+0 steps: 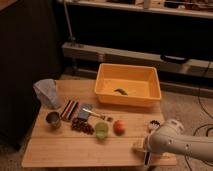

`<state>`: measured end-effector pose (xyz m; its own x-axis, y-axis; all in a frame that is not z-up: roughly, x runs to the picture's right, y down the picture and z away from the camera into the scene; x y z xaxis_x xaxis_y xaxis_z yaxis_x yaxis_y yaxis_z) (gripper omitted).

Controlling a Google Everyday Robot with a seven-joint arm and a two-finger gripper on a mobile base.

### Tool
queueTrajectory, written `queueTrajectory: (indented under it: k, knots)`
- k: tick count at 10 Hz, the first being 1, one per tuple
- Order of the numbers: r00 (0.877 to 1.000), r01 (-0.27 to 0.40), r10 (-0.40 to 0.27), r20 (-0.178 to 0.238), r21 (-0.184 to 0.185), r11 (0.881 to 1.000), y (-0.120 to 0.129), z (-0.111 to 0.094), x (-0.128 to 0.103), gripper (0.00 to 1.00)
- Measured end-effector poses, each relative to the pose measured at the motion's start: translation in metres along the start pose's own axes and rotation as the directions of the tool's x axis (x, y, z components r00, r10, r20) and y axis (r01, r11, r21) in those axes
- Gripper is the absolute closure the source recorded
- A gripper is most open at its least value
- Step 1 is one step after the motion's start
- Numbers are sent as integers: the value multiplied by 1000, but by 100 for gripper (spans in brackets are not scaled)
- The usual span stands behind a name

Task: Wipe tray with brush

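Observation:
The orange-yellow tray [107, 80] stands at the back right of the wooden table, with a small dark object [120, 91] lying inside it. The brush lies at the table's front right. Its whitish head [154, 124] shows beside my arm, and its pale handle [138, 146] runs toward the front edge, partly hidden by the arm. My white arm [172, 142] reaches in from the right. My gripper [147, 158] hangs at the table's front edge, right by the handle's end. I cannot tell whether it touches the brush.
On the table's left half are a grey crumpled bag [46, 92], a metal cup [53, 120], dark bars [70, 109], a small metal utensil [92, 114], dark grapes [82, 126], a green cup [101, 131] and an orange fruit [119, 126]. A dark cabinet stands left and a low shelf behind.

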<state>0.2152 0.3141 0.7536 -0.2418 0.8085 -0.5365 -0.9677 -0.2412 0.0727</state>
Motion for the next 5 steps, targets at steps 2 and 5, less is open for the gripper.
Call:
queueTrajectory:
  k: [2, 5]
  knots:
    - [1000, -2, 2, -13, 7, 1000, 2, 9, 0, 55]
    - [1000, -9, 9, -21, 14, 1000, -4, 7, 2, 84]
